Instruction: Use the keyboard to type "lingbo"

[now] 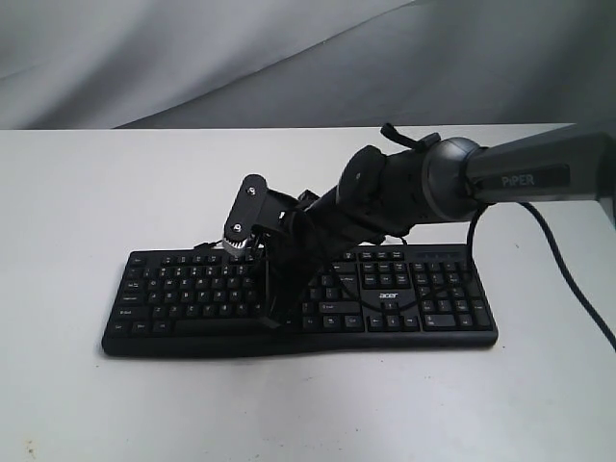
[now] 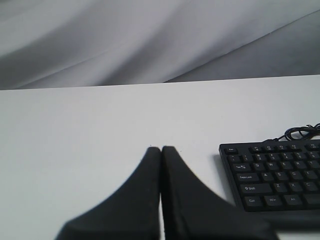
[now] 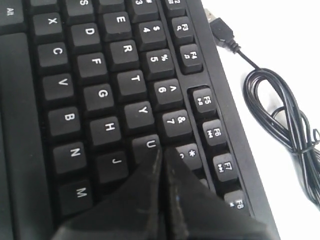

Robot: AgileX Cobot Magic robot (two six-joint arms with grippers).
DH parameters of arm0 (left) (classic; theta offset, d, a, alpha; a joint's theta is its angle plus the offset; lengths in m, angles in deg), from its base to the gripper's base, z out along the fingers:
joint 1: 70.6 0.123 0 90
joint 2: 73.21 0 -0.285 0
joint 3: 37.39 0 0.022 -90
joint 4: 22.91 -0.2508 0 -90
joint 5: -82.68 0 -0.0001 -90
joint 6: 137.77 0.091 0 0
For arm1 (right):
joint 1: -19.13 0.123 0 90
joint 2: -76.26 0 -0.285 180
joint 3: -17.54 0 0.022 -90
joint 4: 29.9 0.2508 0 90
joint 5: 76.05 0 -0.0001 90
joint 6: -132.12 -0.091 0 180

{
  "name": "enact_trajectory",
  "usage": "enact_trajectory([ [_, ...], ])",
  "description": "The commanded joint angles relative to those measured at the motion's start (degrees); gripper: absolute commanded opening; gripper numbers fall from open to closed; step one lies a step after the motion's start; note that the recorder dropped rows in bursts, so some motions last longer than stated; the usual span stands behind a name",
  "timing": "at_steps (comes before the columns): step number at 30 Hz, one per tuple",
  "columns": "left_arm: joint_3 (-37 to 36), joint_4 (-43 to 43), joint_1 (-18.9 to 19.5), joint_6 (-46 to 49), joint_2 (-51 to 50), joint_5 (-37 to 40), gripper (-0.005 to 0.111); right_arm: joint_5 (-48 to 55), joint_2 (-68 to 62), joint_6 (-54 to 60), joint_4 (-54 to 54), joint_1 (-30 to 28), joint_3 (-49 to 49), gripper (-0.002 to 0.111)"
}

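Nearest the exterior camera lay bare white counter point(image 1: 308, 404), and just beyond it the keyboard point(image 1: 173, 289) sat flat and square-on, its number pad to the right of that view. The right arm reached across the middle, and its end effector point(image 3: 162, 150) was clenched, both fingers pressed together with nothing between them. The tips pointed down at the seam between the U key point(image 3: 147, 145) and the number key marked with a star point(image 3: 191, 154). Whether they touched a key could not be told.

That placement looked risky. The joined tips seemed broad against the key gaps, so a push from there could have caught U, the number key or both. The I key was hidden under the fingers, so the aim could not be checked.

Behind the keyboard the thin cable point(image 3: 280, 110) lay coiled with its USB plug point(image 3: 220, 27) loose on the counter, so the arm might have snagged it on the way out.

The left end effector point(image 2: 161, 148) was likewise clenched and empty, over bare counter well left of the keyboard.
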Motion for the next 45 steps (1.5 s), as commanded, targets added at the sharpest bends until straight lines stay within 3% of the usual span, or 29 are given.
enact_trajectory([
  [1, -0.2, 0.5, 0.1, -0.2, 0.1, -0.3, 0.001, 0.7, 2.8, 0.6, 0.1, 0.0, -0.3, 0.000],
  [17, -0.2, 0.5, 0.1, -0.2, 0.1, -0.3, 0.001, 6.1, 3.2, 0.6, 1.7, 3.4, -0.2, 0.000],
  [45, -0.2, 0.5, 0.1, -0.2, 0.1, -0.3, 0.001, 6.0, 1.3, -1.2, -1.2, 3.4, -0.2, 0.000],
])
